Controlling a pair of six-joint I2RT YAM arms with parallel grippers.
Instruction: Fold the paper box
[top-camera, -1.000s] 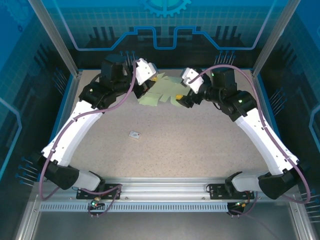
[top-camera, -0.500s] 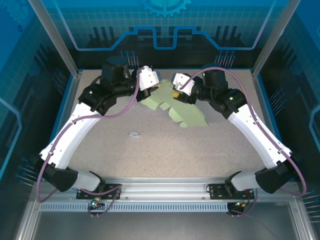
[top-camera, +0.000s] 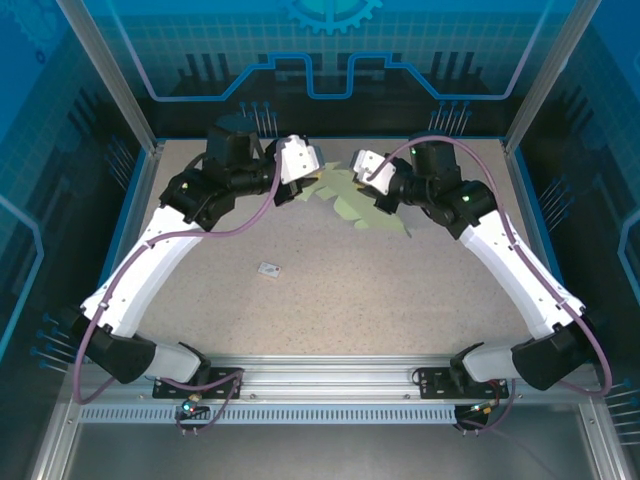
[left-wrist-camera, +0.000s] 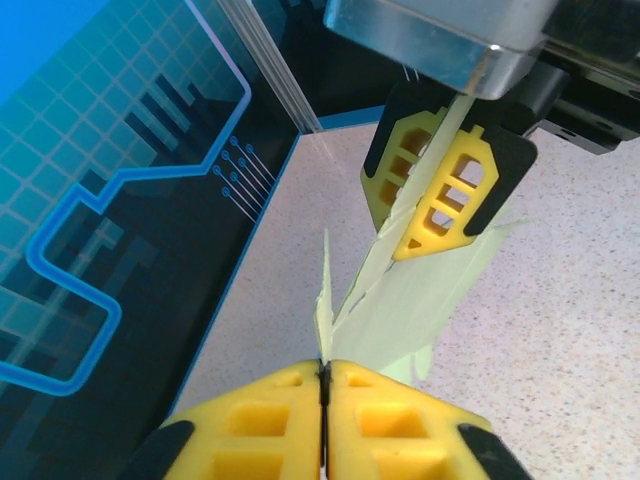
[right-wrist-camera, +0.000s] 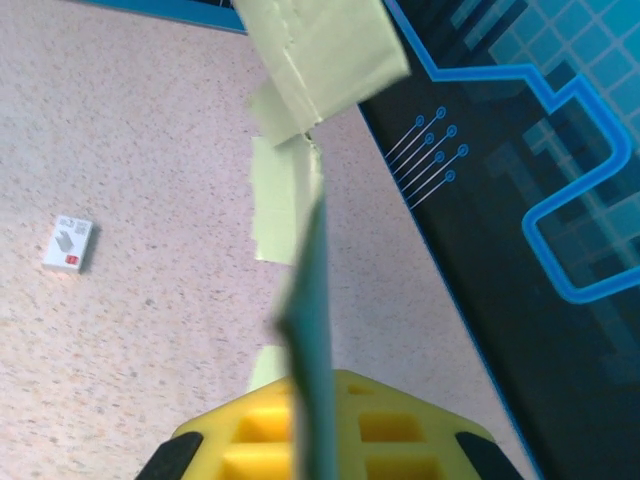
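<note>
Paper box (top-camera: 345, 197), a pale mint-green sheet with flaps, hangs between the two grippers at the far end of the table (top-camera: 350, 310), near the back wall. The left gripper (top-camera: 312, 178) is closed on one edge; in its wrist view the yellow fingers (left-wrist-camera: 260, 420) meet with the thin card rising from the seam. The right gripper (top-camera: 372, 190) is clamped on the opposite side, its pads pressed flat on the card. The sheet's lower tip may touch the surface, but the overhead view is too small to say. The table is speckled beige-grey with a blue rim. A small white tag (top-camera: 268, 269) lies well apart from the sheet, toward the middle. Blue panels (top-camera: 330, 40) printed with a grid and circuit lines enclose the cell, held by aluminium posts (top-camera: 110, 80).
</note>
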